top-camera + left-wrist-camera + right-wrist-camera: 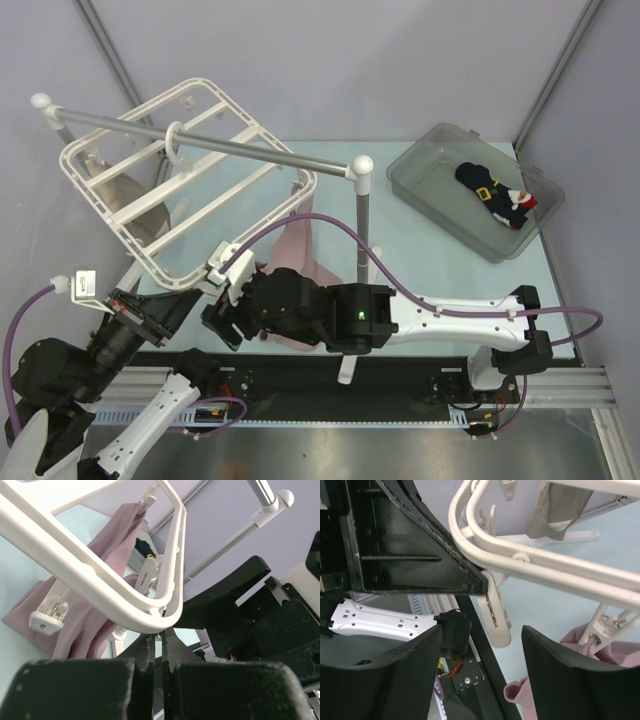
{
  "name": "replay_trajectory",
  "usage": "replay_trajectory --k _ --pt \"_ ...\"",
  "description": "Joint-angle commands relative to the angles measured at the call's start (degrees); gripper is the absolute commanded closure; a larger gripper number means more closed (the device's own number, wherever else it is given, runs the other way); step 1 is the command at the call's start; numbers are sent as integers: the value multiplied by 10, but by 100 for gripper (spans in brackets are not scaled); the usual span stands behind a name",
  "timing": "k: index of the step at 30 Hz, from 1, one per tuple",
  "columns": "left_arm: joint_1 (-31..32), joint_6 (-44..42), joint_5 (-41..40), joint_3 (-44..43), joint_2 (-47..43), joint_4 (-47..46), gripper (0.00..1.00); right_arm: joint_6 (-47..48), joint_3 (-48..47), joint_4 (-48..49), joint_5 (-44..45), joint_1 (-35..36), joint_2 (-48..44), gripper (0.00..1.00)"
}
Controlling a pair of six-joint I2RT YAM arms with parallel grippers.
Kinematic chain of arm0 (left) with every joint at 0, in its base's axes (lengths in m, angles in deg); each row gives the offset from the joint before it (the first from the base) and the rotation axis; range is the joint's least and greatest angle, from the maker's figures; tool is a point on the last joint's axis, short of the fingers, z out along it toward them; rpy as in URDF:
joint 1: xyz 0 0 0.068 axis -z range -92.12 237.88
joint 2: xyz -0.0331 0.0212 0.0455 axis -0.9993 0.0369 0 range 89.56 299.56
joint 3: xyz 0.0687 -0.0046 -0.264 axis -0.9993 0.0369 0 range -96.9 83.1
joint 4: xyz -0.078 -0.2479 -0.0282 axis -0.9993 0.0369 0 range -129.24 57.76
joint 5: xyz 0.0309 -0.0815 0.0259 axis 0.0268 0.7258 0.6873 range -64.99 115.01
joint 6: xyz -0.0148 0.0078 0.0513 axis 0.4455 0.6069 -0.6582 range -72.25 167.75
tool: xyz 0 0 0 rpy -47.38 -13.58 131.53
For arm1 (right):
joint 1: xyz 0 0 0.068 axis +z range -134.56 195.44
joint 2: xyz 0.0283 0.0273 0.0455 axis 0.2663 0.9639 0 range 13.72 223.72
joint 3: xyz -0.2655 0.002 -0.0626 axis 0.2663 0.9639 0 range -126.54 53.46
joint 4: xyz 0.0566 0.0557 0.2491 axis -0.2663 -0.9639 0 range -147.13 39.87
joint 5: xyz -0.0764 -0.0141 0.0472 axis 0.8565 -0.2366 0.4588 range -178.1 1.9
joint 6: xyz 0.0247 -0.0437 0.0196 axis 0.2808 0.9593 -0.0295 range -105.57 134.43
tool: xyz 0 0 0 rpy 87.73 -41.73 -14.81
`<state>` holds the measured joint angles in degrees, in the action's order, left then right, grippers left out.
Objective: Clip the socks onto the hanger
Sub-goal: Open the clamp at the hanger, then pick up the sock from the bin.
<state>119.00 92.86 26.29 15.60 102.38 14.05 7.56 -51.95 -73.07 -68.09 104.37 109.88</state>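
1. Two socks [490,190], small and dark with a yellow band and red-and-white patches, lie together in the clear bin [412,158] at the far right of the bench [450,265], well apart from both my hands.
2. Neither sock is on the hanger [75,565], which hangs by its hook from the rail [250,145] at the left. A pink cloth [295,250] is clipped to it.
3. My left hand [159,642] is clenched, fingers pressed together right under the hanger's near corner. I cannot tell whether they nip any of the rim.
4. My right hand [481,635] is released, fingers wide apart and grasping nothing, with a free clip [495,615] dangling just beyond them.
5. I judge the socks light, soft and limp. They will droop and fold, and one may drag the other along, so I would pinch a single sock at its cuff edge.
6. The hanger looks stiff but light and free to swing, so it likely needs steadying at the rim while a clip is squeezed.
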Motion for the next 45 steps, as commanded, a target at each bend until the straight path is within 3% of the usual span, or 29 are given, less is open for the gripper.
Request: replay_trajectory --k 1,7,13,20,24,27,34,36,37,38,40,41,45 --pt "3 10 -8 -1 3 13 100 -12 14 12 -1 2 -47 28" --pt "3 6 -12 2 0 20 100 -21 20 -81 40 29 -89 23" --pt "3 2 -12 2 0 23 100 -59 69 -182 117 69 -169 27" --pt "3 -1 -12 6 -4 30 100 -91 109 -249 180 81 -303 44" --pt "3 -1 -12 3 -5 33 100 -136 115 -340 270 77 -338 43" --pt "3 -1 -12 1 -7 34 100 -219 124 -427 360 29 -354 42" --pt "3 -2 -12 4 -8 38 100 -400 174 -553 461 -168 -378 36" --pt "2 -1 -12 5 -8 39 100 -405 204 -526 474 -259 -392 34" --pt "3 -2 -12 5 -8 38 100 -365 220 -496 473 -290 -408 33" --pt "3 -1 -12 7 -8 37 100 -330 242 -409 445 -370 -414 31" --pt "3 -1 -12 8 -8 37 100 -252 291 -338 386 -464 -415 29" --pt "3 -1 -12 7 -9 37 100 -234 303 -283 315 -558 -409 29" --pt "3 -4 -12 6 -10 40 100 -182 350 -171 106 -780 -350 28"
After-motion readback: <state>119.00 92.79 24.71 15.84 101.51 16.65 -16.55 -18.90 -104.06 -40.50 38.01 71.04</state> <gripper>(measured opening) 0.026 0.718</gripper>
